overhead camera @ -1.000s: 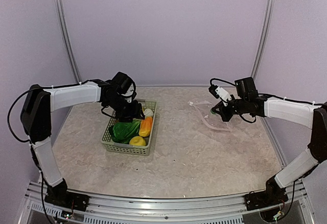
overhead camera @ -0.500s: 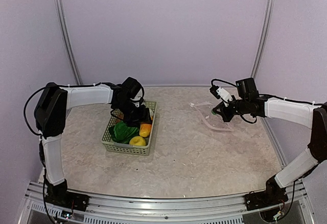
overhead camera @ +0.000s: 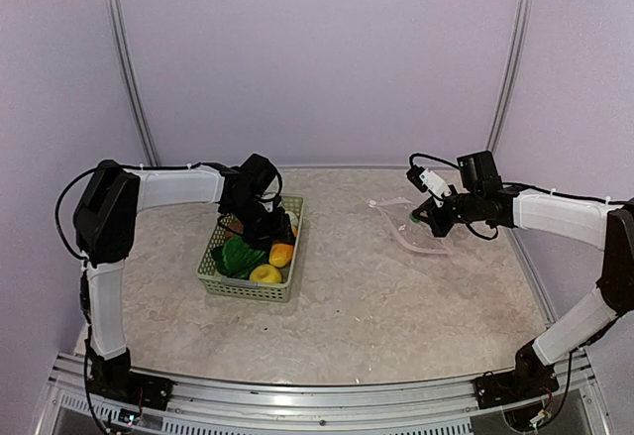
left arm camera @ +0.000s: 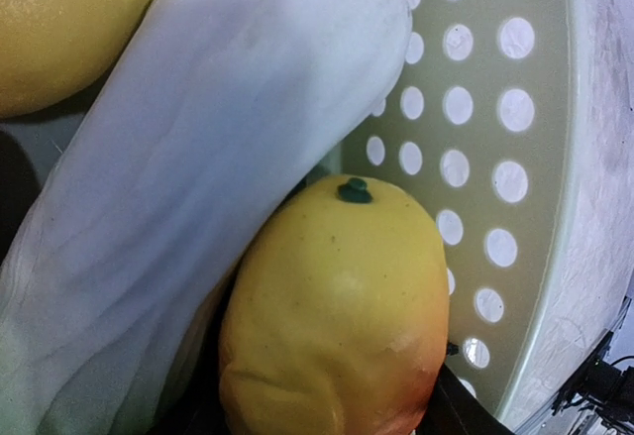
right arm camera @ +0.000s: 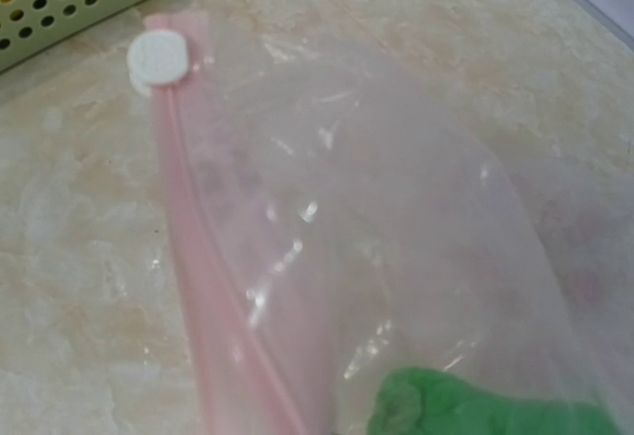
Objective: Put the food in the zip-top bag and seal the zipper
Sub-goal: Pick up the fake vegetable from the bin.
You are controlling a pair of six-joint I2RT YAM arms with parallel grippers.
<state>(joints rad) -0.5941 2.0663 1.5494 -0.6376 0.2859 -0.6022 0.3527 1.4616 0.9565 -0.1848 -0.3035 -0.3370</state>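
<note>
The left hand [overhead camera: 265, 227] reaches down into a pale green basket [overhead camera: 241, 287] on the table [overhead camera: 376, 316], right in among the food [overhead camera: 265, 273]. Its wrist camera shows a yellow-orange mango [left arm camera: 337, 316] directly beneath the hand. A long white piece [left arm camera: 228, 158] leans against one side of the mango, and the basket's holed wall shows on the other. This hand is about half open, but I cannot tell whether it grips anything. Well off to its side, the right hand [overhead camera: 434, 219] is fully closed and seems to pinch the clear bag [right arm camera: 416, 187], lifting its upper layer. A green piece [right arm camera: 466, 405] appears to lie inside already. The pink zipper [right arm camera: 208, 286] and its white slider [right arm camera: 158, 58] lie ahead of that hand, apparently not yet sealed. To pick well, the left hand probably needs to straddle the mango's narrow width, clear of the white piece. It should then close firmly on the slick rounded skin and lift straight up past the basket wall.
</note>
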